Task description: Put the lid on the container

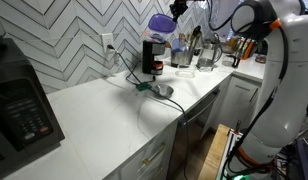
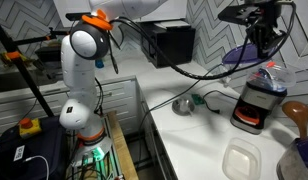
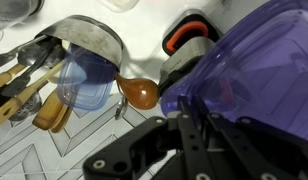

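Note:
My gripper [image 1: 172, 14] is shut on the purple lid [image 1: 161, 23] and holds it in the air, just above the small black and steel coffee maker [image 1: 151, 56] on the white counter. In an exterior view the lid [image 2: 244, 52] hangs tilted over the coffee maker [image 2: 256, 102], apart from it. In the wrist view the translucent purple lid [image 3: 256, 72] fills the right side, clamped between my fingers [image 3: 189, 125], with the coffee maker's dark body and orange trim [image 3: 184, 40] beneath it.
A small steel bowl [image 1: 164, 91] with a green item lies in front of the coffee maker. Utensil holders and jars [image 1: 199, 52] crowd the counter behind it. A black microwave [image 1: 19, 105] stands at the near end. A white square dish [image 2: 241, 160] sits near the counter edge.

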### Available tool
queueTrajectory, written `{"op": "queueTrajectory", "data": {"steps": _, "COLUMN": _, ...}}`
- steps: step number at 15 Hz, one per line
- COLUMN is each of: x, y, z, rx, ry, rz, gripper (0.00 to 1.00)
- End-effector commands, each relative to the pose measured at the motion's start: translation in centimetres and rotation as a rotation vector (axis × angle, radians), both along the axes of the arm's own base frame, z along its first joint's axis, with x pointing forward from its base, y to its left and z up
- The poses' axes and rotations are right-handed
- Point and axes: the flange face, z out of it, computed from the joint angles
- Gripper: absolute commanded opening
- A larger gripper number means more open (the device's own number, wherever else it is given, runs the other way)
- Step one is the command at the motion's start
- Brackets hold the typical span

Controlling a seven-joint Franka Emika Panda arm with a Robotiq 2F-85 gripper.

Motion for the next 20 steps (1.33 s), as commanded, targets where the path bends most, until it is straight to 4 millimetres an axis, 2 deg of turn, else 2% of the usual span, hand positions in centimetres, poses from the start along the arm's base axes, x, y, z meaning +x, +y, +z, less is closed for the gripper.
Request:
{"op": "queueTrajectory", "data": {"steps": 1, "x": 0.5, "y": -0.1, "z": -0.1, "rx": 0.003, "ry": -0.004, "rz": 0.001, "gripper": 0.09}}
{"op": "queueTrajectory", "data": {"steps": 2, "x": 0.9, "y": 0.0, "z": 0.0, "rx": 0.001, "ry": -0.007, "rz": 0.002, "gripper": 0.02}}
{"op": "queueTrajectory", "data": {"steps": 3, "x": 1.1, "y": -0.2, "z": -0.2, "rx": 0.055, "ry": 0.026, "rz": -0.098, "gripper": 0.02}}
{"op": "queueTrajectory", "data": {"steps": 6, "x": 1.3, "y": -1.7, "z": -1.3, "rx": 0.104, "ry": 0.093, "rz": -0.234, "gripper": 0.02}}
{"op": "queueTrajectory", "data": {"steps": 11, "x": 0.1, "y": -2.6, "z": -3.7, "rx": 0.254, "ry": 0.229, "rz": -0.421, "gripper": 0.02}}
{"op": "queueTrajectory", "data": {"steps": 13, "x": -0.9, "y": -2.4, "z": -3.1, "rx": 0.337, "ry": 0.226, "rz": -0.493, "gripper": 0.02}}
{"op": "queueTrajectory", "data": {"steps": 14, "x": -0.1, "y": -2.3, "z": -3.7, "rx": 0.273, "ry": 0.233, "rz": -0.432, "gripper": 0.02}}
{"op": "queueTrajectory", "data": {"steps": 15, "x": -0.2, "y": -2.3, "z": -3.6, "rx": 0.279, "ry": 0.231, "rz": -0.441, "gripper": 0.09}}
{"op": "queueTrajectory", "data": {"steps": 16, "x": -0.1, "y": -2.3, "z": -3.6, "rx": 0.278, "ry": 0.230, "rz": -0.440, "gripper": 0.09}}
{"op": "queueTrajectory", "data": {"steps": 17, "x": -0.1, "y": -2.2, "z": -3.7, "rx": 0.277, "ry": 0.231, "rz": -0.438, "gripper": 0.02}}
{"op": "queueTrajectory", "data": {"steps": 18, "x": -0.4, "y": -1.6, "z": -3.5, "rx": 0.368, "ry": 0.226, "rz": -0.524, "gripper": 0.02}}
{"op": "queueTrajectory", "data": {"steps": 20, "x": -0.5, "y": -1.2, "z": -3.6, "rx": 0.428, "ry": 0.235, "rz": -0.597, "gripper": 0.02}}
